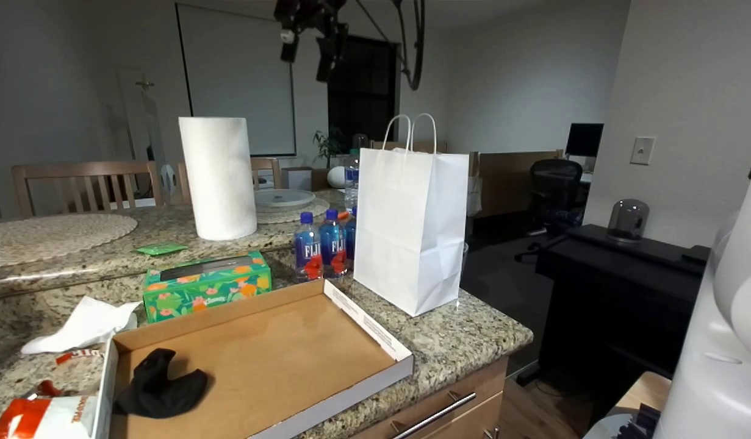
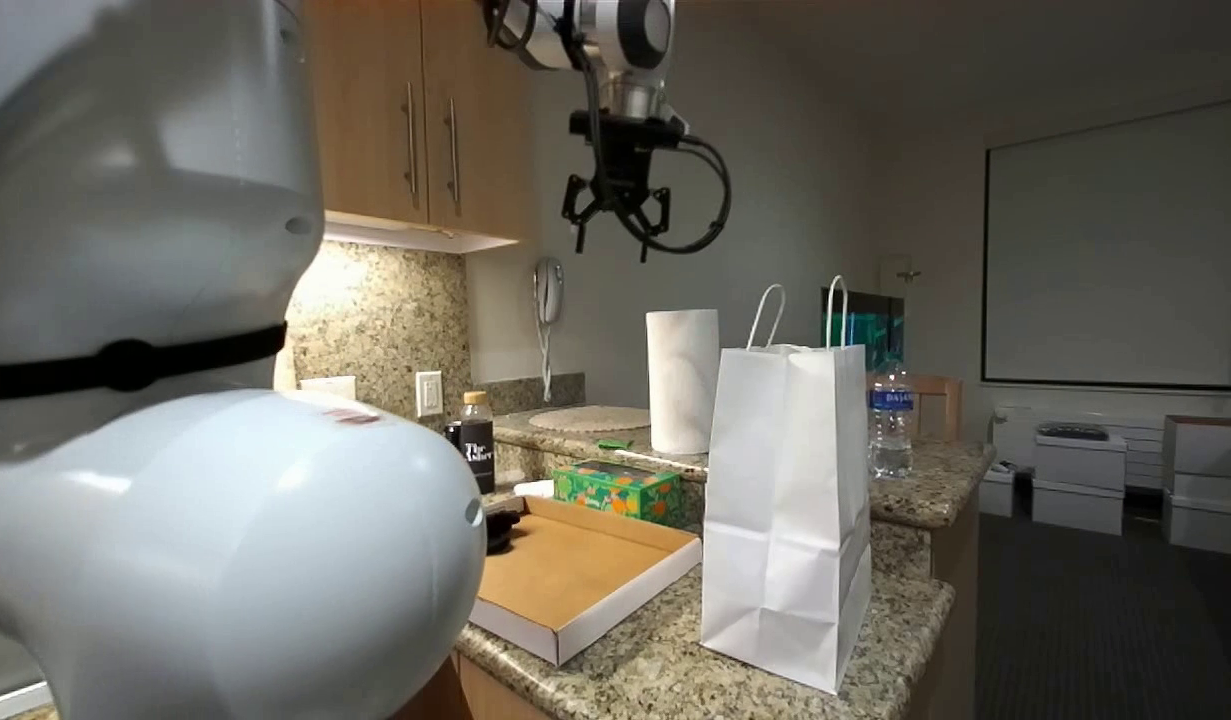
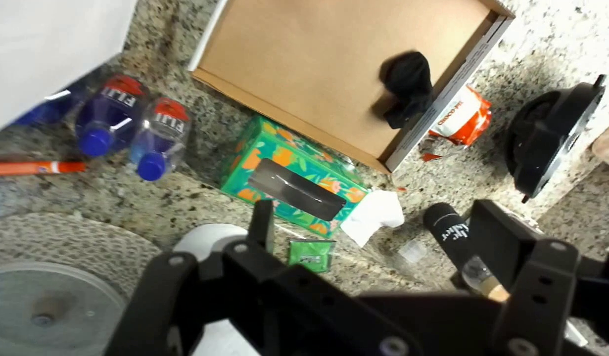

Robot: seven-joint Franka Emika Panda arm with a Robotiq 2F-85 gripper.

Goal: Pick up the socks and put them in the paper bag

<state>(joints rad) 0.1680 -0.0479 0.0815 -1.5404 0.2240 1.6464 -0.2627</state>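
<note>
Hovering, jaws parted, sock (image 1: 160, 393) in tray (image 1: 290, 344).

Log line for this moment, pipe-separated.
gripper: open, empty, high above counter | socks: black lump in cardboard tray | paper bag: upright on counter, inside hidden | status: tray socks not yet bagged

Below me, a soft black sock (image 1: 160, 391) lies crumpled in a shallow, open cardboard box (image 1: 283, 341), close to one of its short ends. It is a floppy lump with two rounded lobes and a dip between them; I cannot tell whether it is one sock or more. Beyond the box's opposite short end, just apart from it, I see a tall white paper bag (image 1: 396, 225) standing upright on the granite counter (image 1: 479, 326). Its two thin white handles (image 1: 435, 135) loop upward, and creases cross its lower part. Its inside is hidden from me.
</note>
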